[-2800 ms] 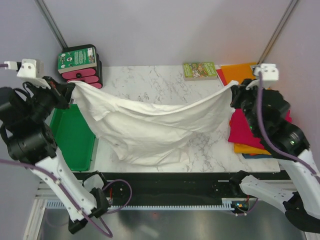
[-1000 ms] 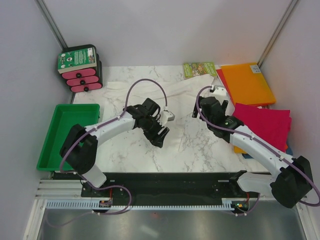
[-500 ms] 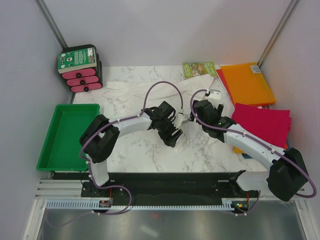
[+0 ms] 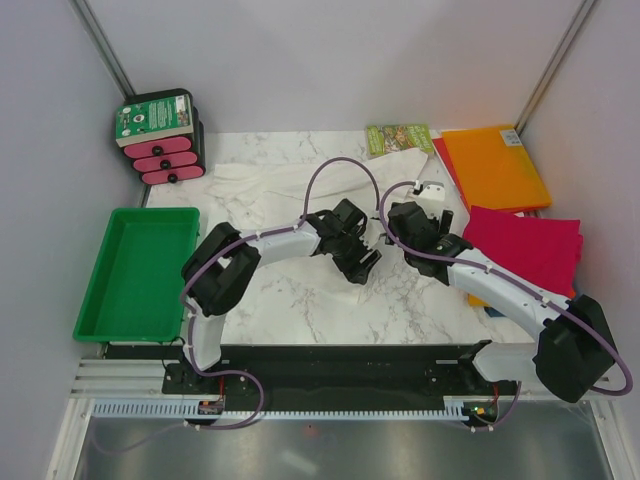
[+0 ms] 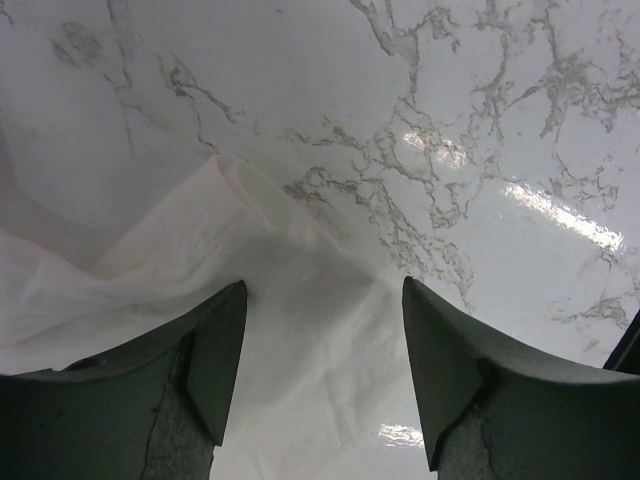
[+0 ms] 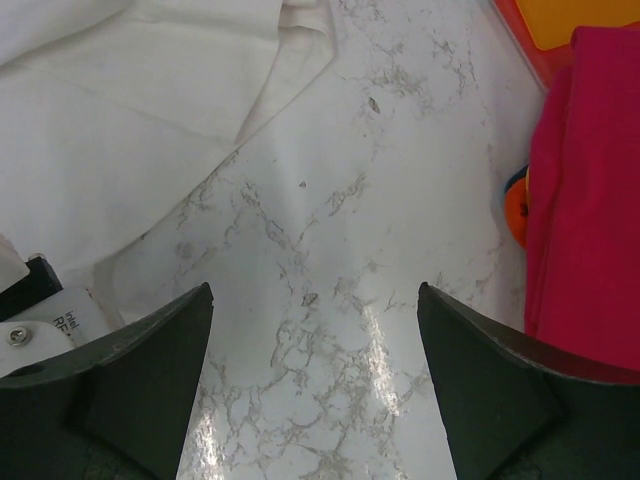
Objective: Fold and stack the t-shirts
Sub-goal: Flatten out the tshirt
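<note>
The thin white t-shirt lies spread along the back half of the marble table. My left gripper is low at the table's centre, open, and hovers over the shirt's near edge with nothing between its fingers. My right gripper sits close beside it, open over bare marble. From there the white t-shirt shows at upper left and the magenta t-shirt at right. The folded magenta t-shirt tops a pile at the right edge, with orange and blue edges beneath.
A green tray sits at the left edge. A black and pink box stack stands at the back left. A small green book lies at the back, beside an orange flat sheet. The two wrists are nearly touching.
Earlier both grippers held the white t-shirt stretched in the air; now it lies on the table. Over the last second my left gripper slid right to the centre, near the right one.
</note>
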Robot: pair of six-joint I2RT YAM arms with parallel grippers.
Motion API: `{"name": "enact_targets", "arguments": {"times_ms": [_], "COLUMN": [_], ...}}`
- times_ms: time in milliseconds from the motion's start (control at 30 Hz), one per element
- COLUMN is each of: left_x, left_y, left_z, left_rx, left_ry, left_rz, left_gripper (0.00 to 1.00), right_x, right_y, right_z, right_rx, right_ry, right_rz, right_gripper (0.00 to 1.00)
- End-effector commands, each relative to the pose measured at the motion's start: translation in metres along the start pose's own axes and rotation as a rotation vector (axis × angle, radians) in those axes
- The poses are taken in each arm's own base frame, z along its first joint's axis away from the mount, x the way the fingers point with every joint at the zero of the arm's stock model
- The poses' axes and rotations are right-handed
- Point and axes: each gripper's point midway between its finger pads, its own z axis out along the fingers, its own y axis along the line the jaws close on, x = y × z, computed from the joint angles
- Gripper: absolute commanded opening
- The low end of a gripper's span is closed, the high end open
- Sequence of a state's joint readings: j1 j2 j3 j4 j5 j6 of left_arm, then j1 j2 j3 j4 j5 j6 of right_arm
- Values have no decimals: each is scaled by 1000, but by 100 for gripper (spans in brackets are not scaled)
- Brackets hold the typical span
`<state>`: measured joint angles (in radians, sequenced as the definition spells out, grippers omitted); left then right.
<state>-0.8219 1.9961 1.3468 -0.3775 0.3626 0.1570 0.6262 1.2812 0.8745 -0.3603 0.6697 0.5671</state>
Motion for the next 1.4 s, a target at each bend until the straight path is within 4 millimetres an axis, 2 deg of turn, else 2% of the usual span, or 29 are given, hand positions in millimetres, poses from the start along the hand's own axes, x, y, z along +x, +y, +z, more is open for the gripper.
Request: {"name": "enact_targets", "arguments": {"times_ms": [0,233,500,600,633,733,800,933,967,1033,1067,1100,1133,1167,1233,1367], "left_x": [7,37,82,100,102,112,116,109,97,103,90,101,102,94,108,124], "left_y": [-28,-33,-33,-32,-33,-32,-30,-26,-27,-19,-18,-16,-3,2,21,46], "left_z": [23,34,47,50,50,50,46,25,11,-11,-32,-44,-58,-78,-105,-147], "left_rx": [57,50,-34,-50,-52,-70,-87,-119,-128,-136,-148,-143,-153,-177,-207,-277], "left_ry": [30,110,269,326,334,367,376,345,304,302,249,269,255,211,219,203], "left_rz": [43,47,105,105,105,111,113,149,165,157,154,136,90,80,22,-25], "left_gripper": [70,61,61,38,23,2,2,2,2,2,2,2,2,2,2,2], "right_x": [-13,-4,0,1,2,0,-1,-3,-3,1,1,4,5,6,11,17], "right_y": [15,12,6,7,5,5,6,4,3,0,0,-1,-1,-1,-1,5], "right_z": [0,2,1,0,0,-2,-3,-7,-7,-8,-9,-8,-9,-8,-8,-6], "right_rx": [-47,-44,-36,-40,-37,-43,-47,-55,-54,-53,-54,-53,-56,-56,-61,-86], "right_ry": [-44,-36,-47,-44,-42,-48,-51,-57,-58,-54,-54,-48,-47,-44,-33,-17], "right_rz": [58,63,80,90,89,96,101,111,113,113,118,115,120,126,130,150], "right_gripper": [91,91,91,91,91,91,91,91,91,91,91,91,91,91,91,91]}}
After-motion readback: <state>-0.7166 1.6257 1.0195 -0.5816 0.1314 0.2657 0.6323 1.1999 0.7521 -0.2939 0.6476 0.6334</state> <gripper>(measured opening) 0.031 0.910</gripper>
